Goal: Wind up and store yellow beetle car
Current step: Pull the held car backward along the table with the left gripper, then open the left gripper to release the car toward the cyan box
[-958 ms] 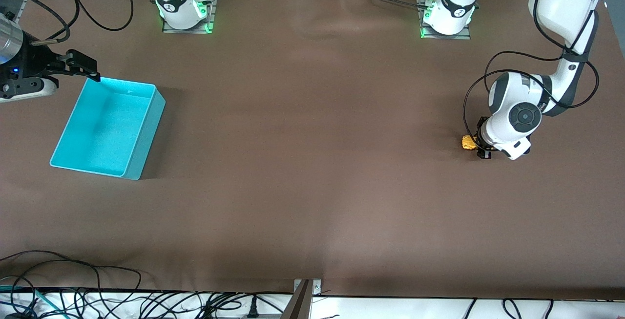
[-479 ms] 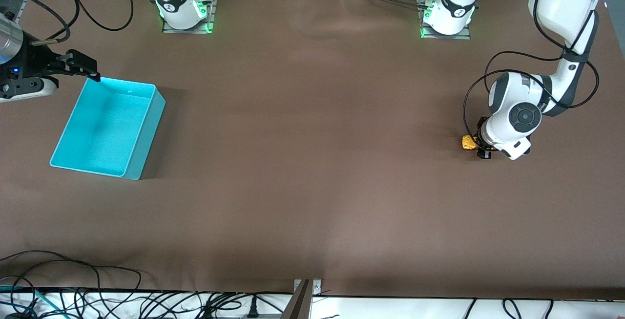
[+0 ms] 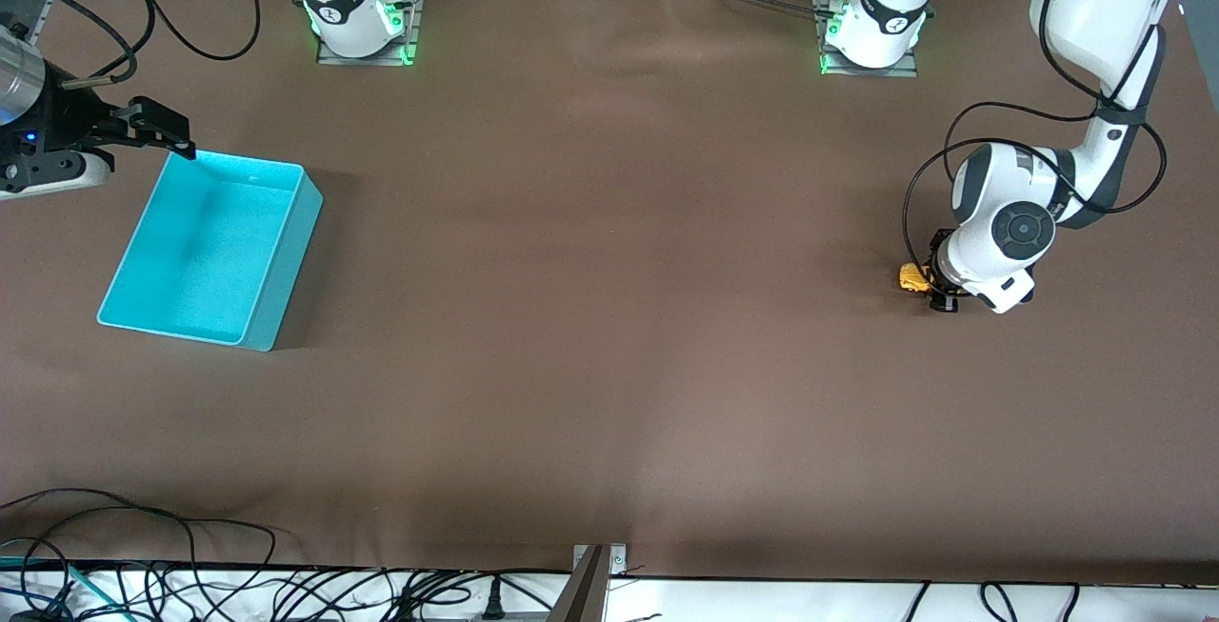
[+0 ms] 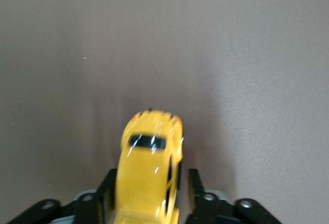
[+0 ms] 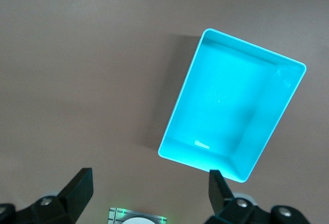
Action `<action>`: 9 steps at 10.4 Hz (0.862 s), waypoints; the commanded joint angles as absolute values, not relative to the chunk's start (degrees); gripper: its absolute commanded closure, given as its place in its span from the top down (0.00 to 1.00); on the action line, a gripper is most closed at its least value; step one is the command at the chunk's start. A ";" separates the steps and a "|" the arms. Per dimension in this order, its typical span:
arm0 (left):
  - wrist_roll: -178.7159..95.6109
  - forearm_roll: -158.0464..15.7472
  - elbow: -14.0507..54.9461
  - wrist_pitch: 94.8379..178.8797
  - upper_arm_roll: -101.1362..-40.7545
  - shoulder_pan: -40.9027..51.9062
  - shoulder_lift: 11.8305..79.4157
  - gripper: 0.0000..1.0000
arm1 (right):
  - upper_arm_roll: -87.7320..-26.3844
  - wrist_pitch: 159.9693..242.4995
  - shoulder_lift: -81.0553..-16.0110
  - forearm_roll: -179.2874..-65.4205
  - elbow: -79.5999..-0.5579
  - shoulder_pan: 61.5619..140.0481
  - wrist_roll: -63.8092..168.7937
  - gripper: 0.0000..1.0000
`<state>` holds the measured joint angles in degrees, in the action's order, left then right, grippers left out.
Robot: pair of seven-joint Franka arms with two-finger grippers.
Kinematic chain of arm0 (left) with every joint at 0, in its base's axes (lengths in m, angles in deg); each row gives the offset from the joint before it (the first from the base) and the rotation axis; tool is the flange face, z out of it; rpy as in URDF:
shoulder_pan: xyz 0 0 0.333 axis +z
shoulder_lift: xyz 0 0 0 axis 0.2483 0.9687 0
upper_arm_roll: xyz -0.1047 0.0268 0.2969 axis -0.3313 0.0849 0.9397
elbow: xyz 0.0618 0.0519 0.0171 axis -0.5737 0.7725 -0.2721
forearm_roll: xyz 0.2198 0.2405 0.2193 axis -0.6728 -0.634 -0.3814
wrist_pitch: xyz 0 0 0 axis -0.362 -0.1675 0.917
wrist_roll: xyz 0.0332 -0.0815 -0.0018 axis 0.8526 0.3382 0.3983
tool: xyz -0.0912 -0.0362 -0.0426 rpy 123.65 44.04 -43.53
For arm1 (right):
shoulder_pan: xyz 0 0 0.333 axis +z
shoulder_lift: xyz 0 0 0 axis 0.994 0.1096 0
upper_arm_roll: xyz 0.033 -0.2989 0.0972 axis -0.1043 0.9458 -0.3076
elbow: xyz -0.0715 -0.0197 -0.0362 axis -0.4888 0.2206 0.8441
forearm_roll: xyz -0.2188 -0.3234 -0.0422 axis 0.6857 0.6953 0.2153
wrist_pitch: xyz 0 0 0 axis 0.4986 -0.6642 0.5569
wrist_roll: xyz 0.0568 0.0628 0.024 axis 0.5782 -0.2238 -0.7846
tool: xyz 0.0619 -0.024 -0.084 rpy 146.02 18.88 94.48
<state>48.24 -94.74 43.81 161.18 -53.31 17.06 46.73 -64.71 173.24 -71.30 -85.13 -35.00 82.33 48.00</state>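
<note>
The yellow beetle car (image 3: 913, 276) sits on the brown table near the left arm's end; in the left wrist view (image 4: 150, 170) it lies between the black fingers. My left gripper (image 3: 936, 287) is low at the table, opening around the car's rear half. One finger (image 4: 107, 190) touches the car's side, and the other finger (image 4: 194, 189) shows a thin dark gap. My right gripper (image 3: 164, 132) is open and empty, hovering beside the rim of the cyan bin (image 3: 276, 250) at the right arm's end. The bin (image 5: 181, 108) is empty.
The two arm bases (image 3: 357, 17) (image 3: 871, 27) with green lights stand along the table's edge farthest from the front camera. Loose cables (image 3: 143, 546) lie along the edge nearest it. Bare brown cloth stretches between bin and car.
The left arm and the car have barely moved, and the car now looks a little tilted. The right arm has not moved.
</note>
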 commanded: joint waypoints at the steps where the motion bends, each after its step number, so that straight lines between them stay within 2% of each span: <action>1: 47.36 -95.79 41.76 161.46 -53.15 17.45 47.86 0.77 | -64.79 172.89 -71.12 -84.54 -34.75 82.48 48.65 1.00; 6: 47.27 -95.79 41.76 161.03 -53.15 17.45 46.73 0.76 | -64.70 172.63 -71.12 -84.54 -34.75 82.48 48.56 1.00; 9: 47.09 -95.70 41.67 157.87 -53.24 17.63 44.44 0.76 | -64.53 172.36 -71.12 -84.63 -34.75 82.39 48.38 1.00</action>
<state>48.22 -94.74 41.62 160.12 -53.30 17.32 46.59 -64.67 173.20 -71.01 -85.13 -35.00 82.31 48.01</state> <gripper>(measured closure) 0.238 0.000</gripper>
